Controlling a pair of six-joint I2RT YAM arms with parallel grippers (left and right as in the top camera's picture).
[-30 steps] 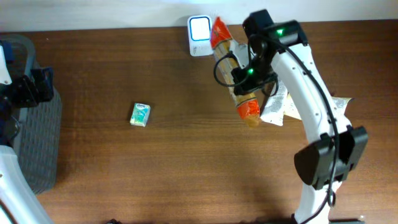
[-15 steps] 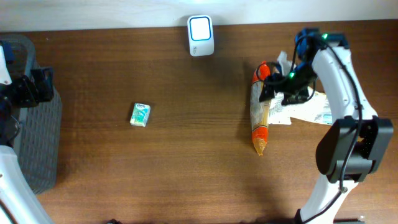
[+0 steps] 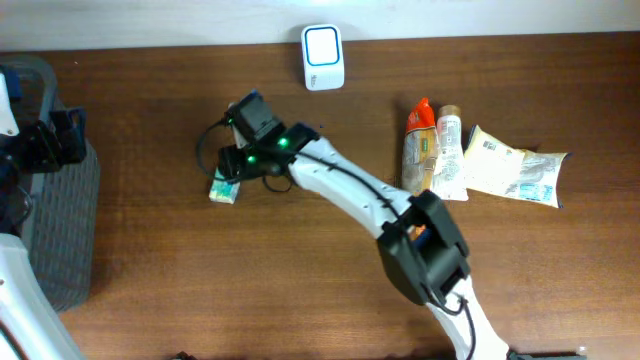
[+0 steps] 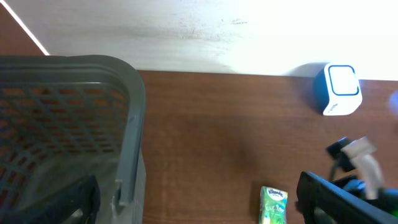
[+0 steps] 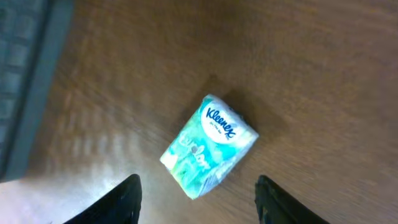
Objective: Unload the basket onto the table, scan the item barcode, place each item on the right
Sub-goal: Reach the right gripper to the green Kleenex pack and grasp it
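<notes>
As I look down through the right wrist camera, the right pincer (image 5: 200, 202) hangs low over the worktop (image 5: 311, 74) with its two dark fingers (image 5: 127, 202) spread apart and nothing between them. The tissue pack (image 5: 208, 144), green and white with its brand face up, lies flat just ahead of the tips, turned diagonally to them. No barcode shows on that upper face, so I judge it sits underneath or on a side I cannot see. From overhead the pack lies alone on the left half of the worktop, with the head of the right arm just beside it. Further to the left, the left pincer (image 4: 196, 199) waits with its fingers wide apart and empty, next to the grey basket (image 4: 68, 124) and well apart from the pack. On the right side a heap of packets (image 3: 500, 170) lies bunched together, an orange-tipped pouch (image 3: 418, 150) touching its edge; whether those have been scanned I cannot tell. At the far edge stands the scanner (image 3: 323, 57), a white block with a blue face, well apart from the pack. For this pack I reckon the job is only at its start, since it is not gripped, lifted or shown to the scanner. What remains is to close on it, raise it, turn the code outward and carry it to the far edge.
</notes>
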